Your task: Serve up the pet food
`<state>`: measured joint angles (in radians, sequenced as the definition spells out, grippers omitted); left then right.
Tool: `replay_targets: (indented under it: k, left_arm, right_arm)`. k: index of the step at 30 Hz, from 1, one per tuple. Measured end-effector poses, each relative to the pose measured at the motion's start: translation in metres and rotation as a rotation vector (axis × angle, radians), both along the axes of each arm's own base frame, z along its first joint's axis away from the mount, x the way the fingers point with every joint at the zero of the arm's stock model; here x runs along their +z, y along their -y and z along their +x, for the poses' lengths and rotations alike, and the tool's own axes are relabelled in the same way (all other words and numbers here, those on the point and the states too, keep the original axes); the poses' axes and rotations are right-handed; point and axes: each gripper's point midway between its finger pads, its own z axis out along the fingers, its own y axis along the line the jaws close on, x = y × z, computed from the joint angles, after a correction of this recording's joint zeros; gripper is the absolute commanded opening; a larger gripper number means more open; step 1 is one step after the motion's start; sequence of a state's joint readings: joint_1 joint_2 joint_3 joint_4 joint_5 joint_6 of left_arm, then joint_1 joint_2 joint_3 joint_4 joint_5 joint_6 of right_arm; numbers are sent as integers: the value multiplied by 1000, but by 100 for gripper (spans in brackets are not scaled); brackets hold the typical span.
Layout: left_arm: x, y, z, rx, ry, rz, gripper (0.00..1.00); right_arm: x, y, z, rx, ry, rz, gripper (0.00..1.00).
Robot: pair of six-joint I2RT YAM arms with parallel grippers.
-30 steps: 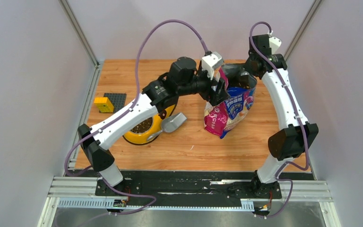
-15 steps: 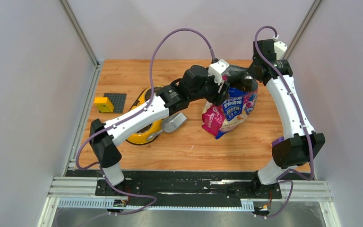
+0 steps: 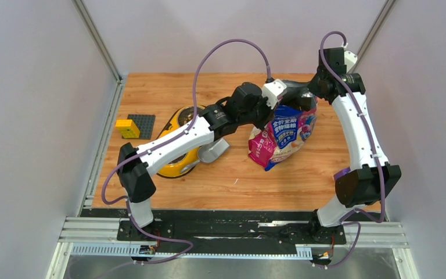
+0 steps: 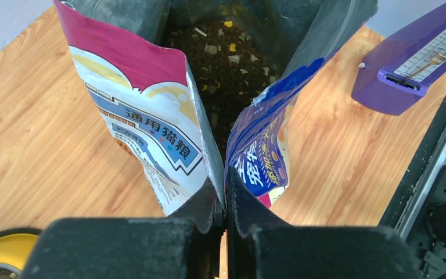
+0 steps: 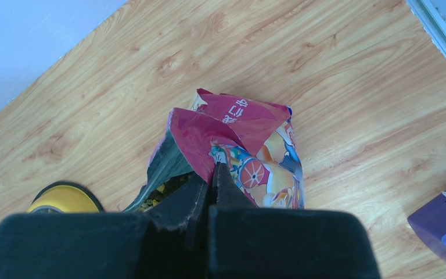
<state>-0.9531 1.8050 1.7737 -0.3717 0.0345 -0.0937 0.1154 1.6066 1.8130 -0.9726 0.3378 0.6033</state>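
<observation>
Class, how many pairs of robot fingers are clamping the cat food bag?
2: left fingers pinch the bag at its rim's left end, right fingers at the right end.

A wooden table stands between plain pale-grey walls. Aluminium posts rise at eleven and one o'clock; a black plate lies at six.

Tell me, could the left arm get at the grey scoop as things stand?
Probably not yet. The left gripper is clamped on the cat food bag at its rim, so it is busy. The scoop itself lies uncovered beside the yellow feeder, close by that arm.
</observation>
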Motion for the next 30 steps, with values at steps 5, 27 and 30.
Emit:
replay_targets:
  k: [5,27,30]
  left_arm:
    - [0,-6,7,11,7,21,0]
    - [26,-86,62,-53,-4,-67,64]
    - [47,-89,62,-85,20,-91,66]
  right_arm:
    - [0,6,-4,5,-4,-8,0]
    - [25,-8,-38,163,55,34,59]
    - [39,-17,-37,245,90,39,69]
